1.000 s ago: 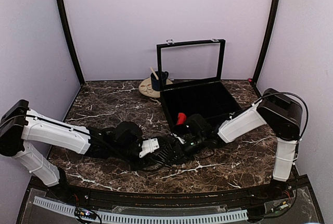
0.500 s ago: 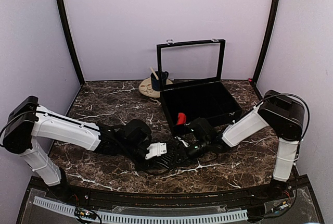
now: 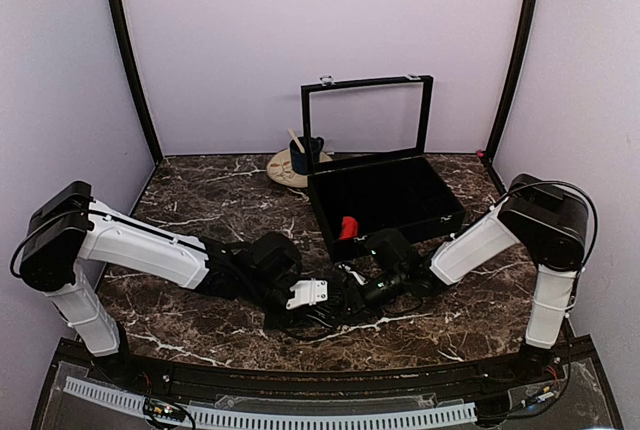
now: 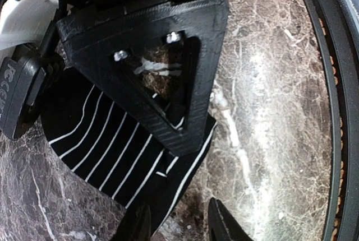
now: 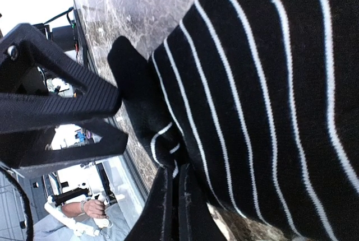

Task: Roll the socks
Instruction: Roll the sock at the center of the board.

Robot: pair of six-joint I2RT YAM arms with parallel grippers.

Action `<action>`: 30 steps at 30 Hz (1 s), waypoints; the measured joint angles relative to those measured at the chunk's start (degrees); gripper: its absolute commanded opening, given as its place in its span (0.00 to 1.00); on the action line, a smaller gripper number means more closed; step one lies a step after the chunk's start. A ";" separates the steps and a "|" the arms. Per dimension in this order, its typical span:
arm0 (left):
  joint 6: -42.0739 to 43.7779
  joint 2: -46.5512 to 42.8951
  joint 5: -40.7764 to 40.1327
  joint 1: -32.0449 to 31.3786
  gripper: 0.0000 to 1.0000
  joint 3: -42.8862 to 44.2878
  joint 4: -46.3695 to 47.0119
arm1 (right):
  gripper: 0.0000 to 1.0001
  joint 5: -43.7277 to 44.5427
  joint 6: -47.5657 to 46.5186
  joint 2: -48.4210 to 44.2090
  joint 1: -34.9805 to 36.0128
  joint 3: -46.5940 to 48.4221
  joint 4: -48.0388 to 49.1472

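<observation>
Black open box (image 3: 400, 195) behind striped sock (image 4: 112, 146)

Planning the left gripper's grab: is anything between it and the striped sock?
Nothing visible: the striped sock's near corner lies right at the open left gripper. The right gripper, shut on the sock's edge, sits farther back.

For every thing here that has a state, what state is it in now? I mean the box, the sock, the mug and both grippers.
striped sock: lying flat on the table, one edge pinched.
right gripper: shut on the striped sock's edge.
left gripper: open, the sock's corner in its gap.
black box: open, lid raised.
red item: lying inside the black box.
mug: upright.
</observation>
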 measured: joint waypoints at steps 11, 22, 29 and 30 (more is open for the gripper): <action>2.29 2.43 -2.49 -0.48 0.37 1.05 0.76 | 0.00 -0.68 0.00 -0.07 0.00 -0.42 0.15; 4.42 3.89 -3.04 -0.59 0.28 1.05 1.68 | 0.00 -1.70 0.00 -0.07 0.00 -0.55 0.02; 5.33 4.68 -2.99 -0.59 0.14 1.44 1.49 | 0.00 -2.01 -0.07 -0.07 0.00 0.15 -1.46; 5.38 4.90 -3.02 -0.59 0.11 1.73 1.38 | 0.00 -2.10 -0.07 -0.04 0.00 0.33 -1.68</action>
